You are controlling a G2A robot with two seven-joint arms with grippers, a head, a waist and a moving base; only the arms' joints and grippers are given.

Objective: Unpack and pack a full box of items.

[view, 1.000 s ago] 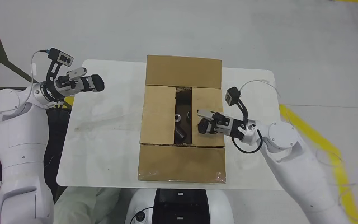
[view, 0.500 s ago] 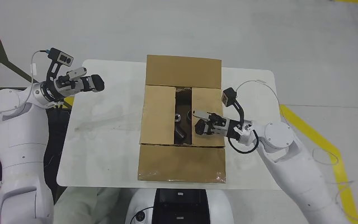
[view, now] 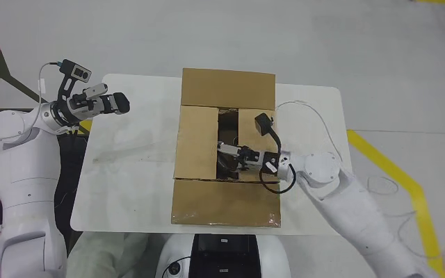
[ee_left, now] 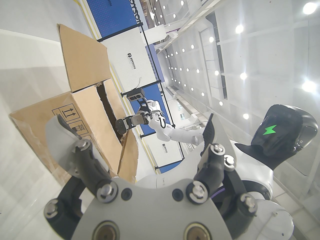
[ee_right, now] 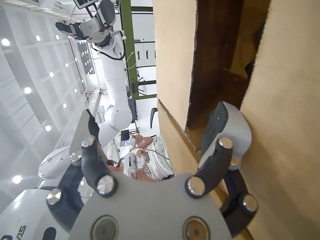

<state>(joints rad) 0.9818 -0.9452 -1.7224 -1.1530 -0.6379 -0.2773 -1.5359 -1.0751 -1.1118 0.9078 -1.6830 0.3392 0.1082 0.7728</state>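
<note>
A cardboard box [view: 196, 142] stands in the middle of the white table, its far flap [view: 228, 88] and near flap [view: 226, 201] folded outward. The two side flaps lie almost flat, leaving a narrow dark gap [view: 227, 128] between them. Dark items [view: 224, 169] sit inside, too dim to tell apart. My right gripper [view: 231, 153] is open over that gap; in the right wrist view [ee_right: 155, 123] one finger [ee_right: 225, 123] rests by the right flap's edge [ee_right: 282, 76]. My left gripper [view: 119, 103] hangs open and empty above the table's far left corner, away from the box [ee_left: 82, 116].
The table [view: 125, 181] has bare room left of the box and a narrower strip [view: 313, 104] on its right. A yellow floor line [view: 379, 156] runs beyond the right edge.
My right gripper has slid leftward from over the right flap to the gap between the side flaps. The left arm has stayed still.
</note>
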